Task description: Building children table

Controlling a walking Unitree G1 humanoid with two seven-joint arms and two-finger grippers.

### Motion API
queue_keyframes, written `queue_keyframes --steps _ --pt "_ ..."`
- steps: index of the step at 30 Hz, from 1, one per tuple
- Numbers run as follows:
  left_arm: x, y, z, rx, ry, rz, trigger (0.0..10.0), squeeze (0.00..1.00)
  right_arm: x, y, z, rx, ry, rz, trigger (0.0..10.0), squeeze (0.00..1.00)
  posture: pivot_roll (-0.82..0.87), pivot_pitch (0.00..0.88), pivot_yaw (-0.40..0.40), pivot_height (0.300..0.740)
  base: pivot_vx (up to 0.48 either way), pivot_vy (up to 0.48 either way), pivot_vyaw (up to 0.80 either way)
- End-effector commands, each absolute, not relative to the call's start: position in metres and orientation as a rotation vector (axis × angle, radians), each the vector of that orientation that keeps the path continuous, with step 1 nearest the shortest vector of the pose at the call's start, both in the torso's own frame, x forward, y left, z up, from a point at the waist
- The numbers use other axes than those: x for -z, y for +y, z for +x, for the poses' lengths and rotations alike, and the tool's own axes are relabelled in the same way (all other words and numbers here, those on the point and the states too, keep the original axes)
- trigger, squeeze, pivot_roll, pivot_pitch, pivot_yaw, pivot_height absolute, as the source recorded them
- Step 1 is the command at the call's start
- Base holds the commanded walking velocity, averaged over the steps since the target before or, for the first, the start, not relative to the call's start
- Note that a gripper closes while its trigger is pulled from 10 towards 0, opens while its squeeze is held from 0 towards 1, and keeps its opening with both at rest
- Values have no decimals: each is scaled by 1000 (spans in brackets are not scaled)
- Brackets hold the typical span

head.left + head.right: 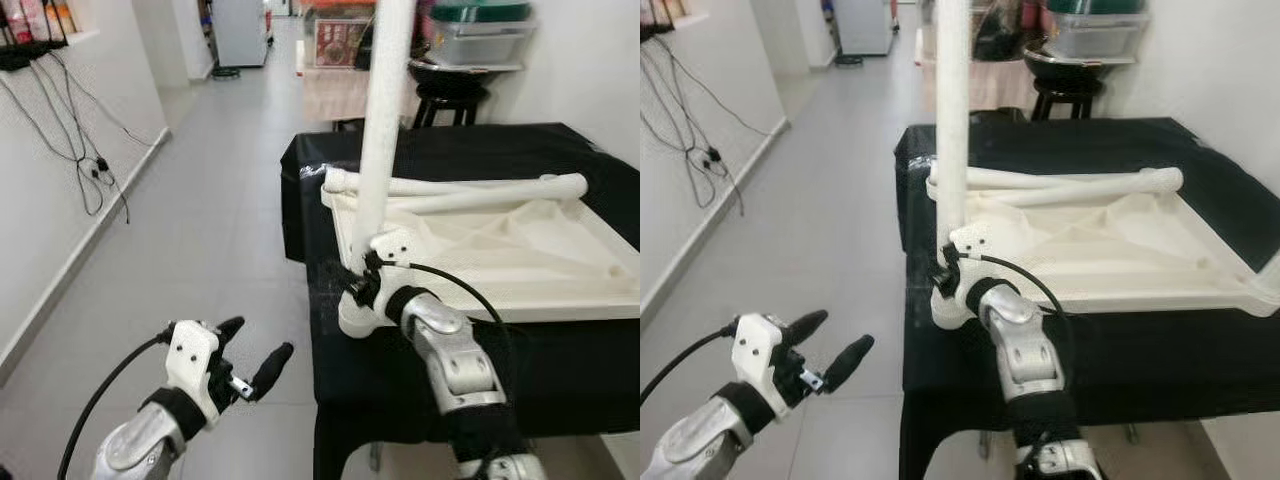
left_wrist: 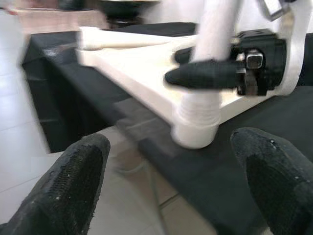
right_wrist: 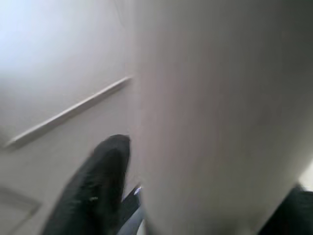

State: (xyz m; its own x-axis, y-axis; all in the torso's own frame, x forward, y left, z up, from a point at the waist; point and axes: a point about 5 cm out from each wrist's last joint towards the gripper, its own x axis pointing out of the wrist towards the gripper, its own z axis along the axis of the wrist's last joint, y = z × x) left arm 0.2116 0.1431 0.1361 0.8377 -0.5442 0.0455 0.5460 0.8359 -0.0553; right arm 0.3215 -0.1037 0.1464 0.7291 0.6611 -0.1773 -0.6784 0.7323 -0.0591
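Observation:
A white children's tabletop [image 1: 520, 250] lies upside down on a table draped in black cloth [image 1: 540, 375]. One white leg [image 1: 383, 120] stands upright in the socket [image 1: 358, 318] at its near left corner. My right gripper [image 1: 362, 285] is shut on that leg just above the socket; the right wrist view has the leg [image 3: 220, 112] pressed beside one black finger [image 3: 98, 181]. Two more legs [image 1: 470, 188] lie along the tabletop's far edge. My left gripper [image 1: 255, 355] hangs open over the floor left of the table, its fingertips [image 2: 73, 181] pointing at the socket [image 2: 195, 125].
Grey tiled floor [image 1: 220, 230] runs along the table's left side. Loose cables [image 1: 70, 150] hang on the white wall at the left. A black stool [image 1: 445, 100] and stacked boxes [image 1: 480, 35] stand behind the table.

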Motion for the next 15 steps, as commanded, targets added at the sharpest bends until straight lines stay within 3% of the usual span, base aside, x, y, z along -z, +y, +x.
queue_keyframes --steps 1,2,3,7,9,13,14,15 --pt "-131 131 210 629 3 -93 10000 0 -151 -73 307 -998 139 -89 10000 1000 15 60 20 740 0 0 0" --pt "-131 131 210 629 3 -93 10000 0 -151 -73 307 -998 139 -89 10000 1000 15 60 20 740 0 0 0" --pt "-126 121 210 667 18 -93 10000 0 -158 -65 304 -1152 96 -77 10000 0 22 71 24 740 0 0 0" --pt "-121 106 214 729 34 -90 10000 0 -167 -61 306 -1354 55 -55 10000 0 31 71 22 740 0 0 0" --pt "-117 94 218 801 57 -65 10000 0 -170 -59 322 -1484 72 -37 10000 0 29 72 26 740 0 0 0" --pt "-117 95 221 817 70 -82 10000 0 -171 -57 338 -1524 115 -38 10000 0 51 72 20 740 0 0 0" --pt "-117 96 222 810 75 -100 10000 0 -172 -56 341 -1537 136 -36 7020 0 62 73 16 740 0 0 0" --pt "-117 97 222 805 78 -109 10000 0 -173 -57 342 -1553 149 -35 0 0 69 72 12 740 0 0 0"
